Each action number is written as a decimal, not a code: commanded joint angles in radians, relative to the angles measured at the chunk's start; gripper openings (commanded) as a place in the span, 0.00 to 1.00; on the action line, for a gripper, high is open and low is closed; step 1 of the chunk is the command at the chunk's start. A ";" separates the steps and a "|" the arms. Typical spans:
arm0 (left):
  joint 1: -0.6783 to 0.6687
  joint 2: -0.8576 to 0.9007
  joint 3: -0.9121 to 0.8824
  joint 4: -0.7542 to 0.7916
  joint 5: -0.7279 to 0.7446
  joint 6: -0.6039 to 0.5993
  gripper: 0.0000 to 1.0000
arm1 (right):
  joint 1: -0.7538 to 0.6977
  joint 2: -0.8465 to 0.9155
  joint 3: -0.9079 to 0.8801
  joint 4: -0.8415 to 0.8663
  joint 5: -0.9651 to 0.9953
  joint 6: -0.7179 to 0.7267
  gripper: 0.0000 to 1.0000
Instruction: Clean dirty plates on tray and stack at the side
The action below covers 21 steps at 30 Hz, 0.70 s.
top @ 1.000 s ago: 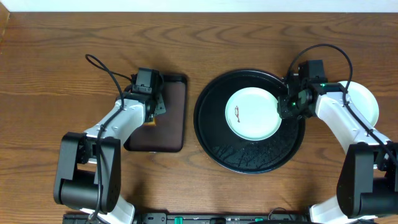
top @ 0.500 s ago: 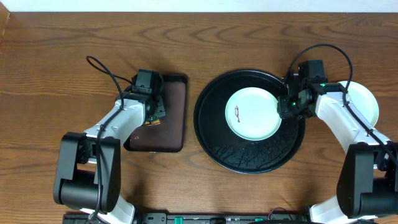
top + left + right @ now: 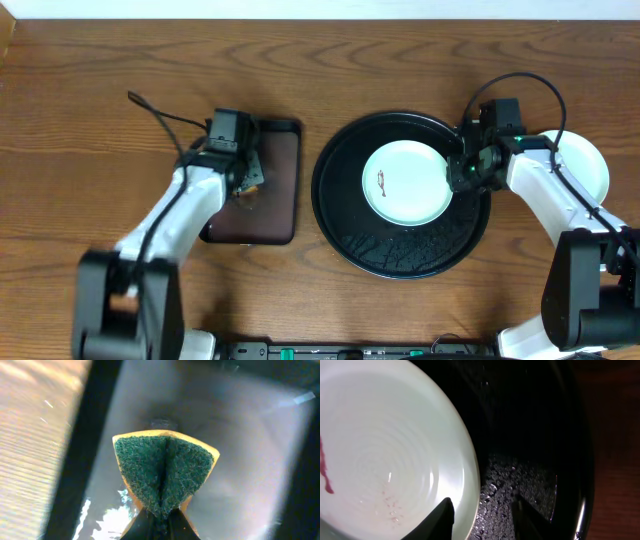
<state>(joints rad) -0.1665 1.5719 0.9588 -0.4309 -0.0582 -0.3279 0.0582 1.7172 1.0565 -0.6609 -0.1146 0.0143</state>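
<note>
A pale mint-white plate (image 3: 405, 190) with a small reddish smear lies in the round black tray (image 3: 345, 225). My right gripper (image 3: 462, 170) is open at the plate's right rim. In the right wrist view one finger is over the plate (image 3: 395, 435) and the other over the wet tray floor (image 3: 530, 435), so the gripper (image 3: 485, 512) straddles the rim. My left gripper (image 3: 246, 183) is shut on a folded green-and-yellow sponge (image 3: 165, 475) just above the dark brown rectangular tray (image 3: 280, 200). Its fingertips (image 3: 161, 517) pinch the sponge's lower edge.
Another pale plate (image 3: 588, 165) lies on the wooden table to the right of the black tray, partly under my right arm. The brown tray's glossy floor (image 3: 250, 450) fills the left wrist view. The table's back edge runs along the top.
My left gripper has shut on the sponge and lifted a little with the sponge in its grip. The right arm and the plate have not moved.
</note>
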 commanded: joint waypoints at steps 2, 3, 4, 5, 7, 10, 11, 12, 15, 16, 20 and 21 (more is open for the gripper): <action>-0.007 -0.162 0.009 -0.027 -0.006 0.016 0.07 | 0.002 -0.009 -0.007 0.003 0.010 -0.008 0.44; -0.012 -0.192 0.009 -0.034 -0.006 0.017 0.08 | 0.002 -0.009 -0.007 0.003 0.010 -0.008 0.45; -0.019 -0.220 0.009 -0.039 -0.011 0.018 0.07 | 0.002 -0.009 -0.007 0.003 0.010 -0.008 0.45; -0.028 -0.247 0.009 -0.041 -0.027 0.019 0.07 | 0.002 -0.009 -0.007 0.003 0.010 -0.008 0.46; -0.050 -0.293 0.009 -0.047 -0.088 0.020 0.07 | 0.002 -0.009 -0.007 0.003 0.010 -0.008 0.46; -0.092 -0.354 0.009 -0.051 -0.186 0.020 0.08 | 0.002 -0.009 -0.007 0.003 0.010 -0.008 0.48; -0.105 -0.370 0.009 -0.051 -0.210 0.019 0.07 | 0.002 -0.009 -0.007 0.003 0.010 -0.008 0.48; -0.116 -0.385 0.009 -0.050 -0.231 0.019 0.08 | 0.002 -0.009 -0.007 0.003 0.010 -0.008 0.49; -0.141 -0.413 0.009 -0.047 -0.292 0.019 0.07 | 0.002 -0.009 -0.007 0.003 0.010 -0.008 0.51; -0.145 -0.417 0.009 -0.042 -0.312 0.019 0.08 | 0.002 -0.009 -0.007 0.003 0.010 -0.008 0.52; -0.144 -0.415 0.009 -0.008 -0.363 0.019 0.07 | 0.002 -0.009 -0.007 0.003 0.010 -0.008 0.53; -0.143 -0.414 0.009 0.004 -0.362 0.019 0.07 | 0.002 -0.009 -0.007 0.004 0.010 -0.008 0.53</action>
<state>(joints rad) -0.3092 1.1648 0.9588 -0.4488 -0.3420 -0.3168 0.0582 1.7172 1.0527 -0.6601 -0.1116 0.0109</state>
